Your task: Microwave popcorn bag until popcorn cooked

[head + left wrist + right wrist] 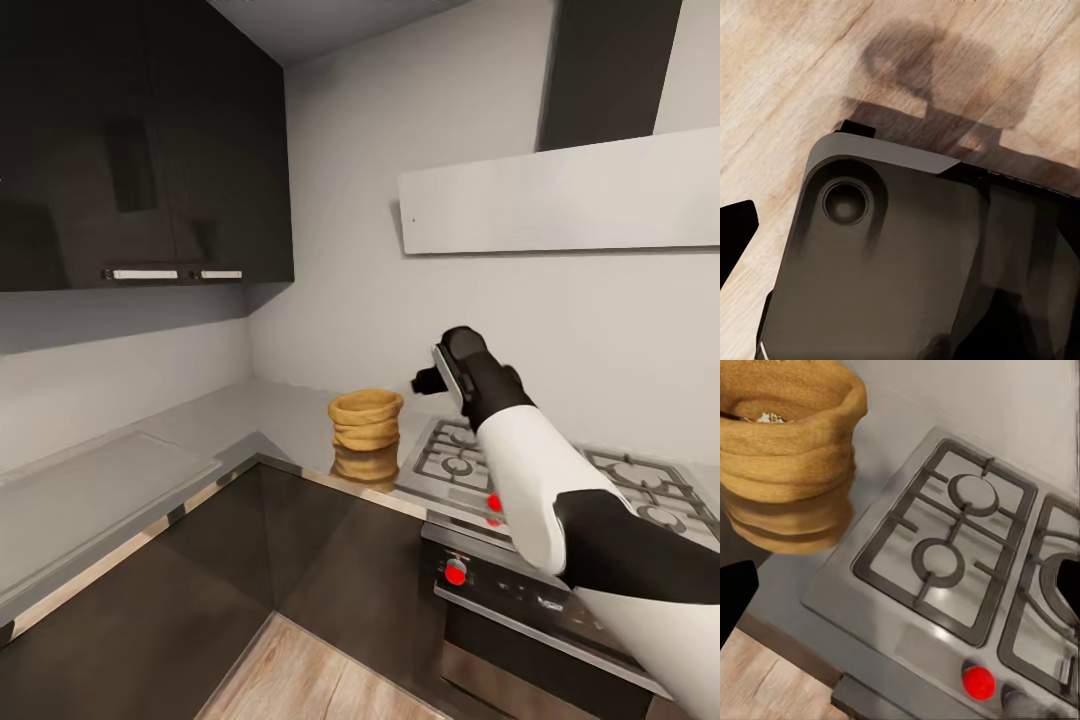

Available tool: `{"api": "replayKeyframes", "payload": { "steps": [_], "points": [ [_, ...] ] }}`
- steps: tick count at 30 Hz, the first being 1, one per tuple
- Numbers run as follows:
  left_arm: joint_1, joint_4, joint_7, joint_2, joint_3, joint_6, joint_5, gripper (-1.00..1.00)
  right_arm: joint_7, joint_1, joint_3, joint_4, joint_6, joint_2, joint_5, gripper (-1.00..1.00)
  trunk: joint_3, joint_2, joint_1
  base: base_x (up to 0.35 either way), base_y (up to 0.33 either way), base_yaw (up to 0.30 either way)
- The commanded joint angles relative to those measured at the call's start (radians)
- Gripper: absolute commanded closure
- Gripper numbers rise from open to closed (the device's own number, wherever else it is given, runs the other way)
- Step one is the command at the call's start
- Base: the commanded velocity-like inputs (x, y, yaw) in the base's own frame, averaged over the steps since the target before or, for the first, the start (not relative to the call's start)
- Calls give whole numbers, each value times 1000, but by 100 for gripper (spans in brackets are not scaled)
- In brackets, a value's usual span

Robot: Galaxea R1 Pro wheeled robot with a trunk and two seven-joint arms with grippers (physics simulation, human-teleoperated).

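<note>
The popcorn bag [365,418] is a squat tan sack with a rolled rim, standing upright on the grey countertop [120,480] in the corner, just left of the hob. In the right wrist view the popcorn bag [784,457] is close, and pale bits of popcorn [765,416] show inside its mouth. My right gripper [428,380] hovers above the hob, a short way right of the bag and a little above its rim. The right gripper [900,592] is open and holds nothing. My left gripper [900,232] is open and hangs over the wood floor beside my base. The microwave is out of view.
A steel gas hob [560,480] with dark grates and red knobs [979,681] lies right of the bag, with an oven front [520,610] below it. A range hood [560,195] hangs overhead and dark wall cabinets [140,140] are at the left. Wood floor [320,680] lies below.
</note>
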Motion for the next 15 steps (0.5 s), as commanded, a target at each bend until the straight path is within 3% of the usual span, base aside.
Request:
{"api": "replayKeyframes", "payload": {
  "steps": [1, 2, 7, 11, 15],
  "points": [
    [0, 0, 1, 0, 1, -2, 4, -100, -7, -1, -14, -1, 3, 1, -4, -100, -1, -1, 0, 0, 0, 0],
    [0, 0, 1, 0, 1, -2, 4, -100, -7, -1, -30, -1, 3, 1, -5, -100, -1, -1, 0, 0, 0, 0],
    [0, 1, 1, 0, 1, -2, 4, -100, -5, -1, -186, -1, 3, 1, -8, -100, -1, -1, 0, 0, 0, 0],
    [0, 1, 1, 0, 1, -2, 4, -100, -8, -1, -219, -2, 3, 1, -4, -100, -1, -1, 0, 0, 0, 0],
    [0, 1, 1, 0, 2, -2, 5, -100, -11, -1, -219, -2, 3, 1, -1, -100, -1, -1, 0, 0, 0, 0]
  ]
}}
